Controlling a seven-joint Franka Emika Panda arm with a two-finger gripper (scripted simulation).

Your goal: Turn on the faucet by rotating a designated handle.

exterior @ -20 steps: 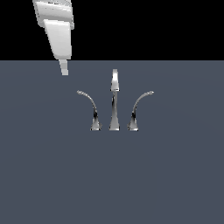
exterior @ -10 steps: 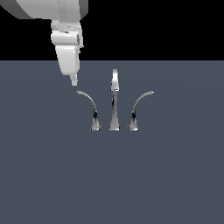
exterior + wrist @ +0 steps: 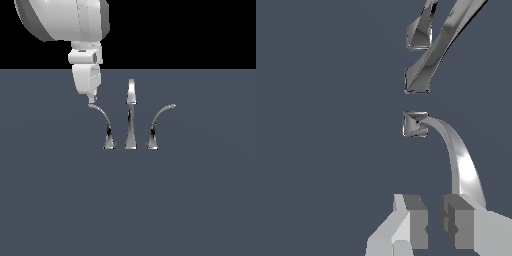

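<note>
The chrome faucet stands mid-scene with a tall straight spout (image 3: pixel 131 115) between two curved levers. The handle (image 3: pixel 102 120) arches from its flared base toward the exterior view's left, and the mirror lever (image 3: pixel 159 120) arches right. My gripper (image 3: pixel 91 100) hangs straight down, its tip right at the handle's outer end. In the wrist view the handle (image 3: pixel 458 160) curves from its base (image 3: pixel 415 124) and runs behind one of the fingers (image 3: pixel 458 225). My gripper (image 3: pixel 434 225) is partly open, with nothing in it.
A flat dark grey surface (image 3: pixel 200 200) carries the faucet and fills the lower part of both views. The arm's bulky white wrist (image 3: pixel 65 20) hangs above the exterior view's left side.
My gripper has come down and moved toward the exterior view's right, from well above and left of the handle to its outer tip. The faucet has not moved.
</note>
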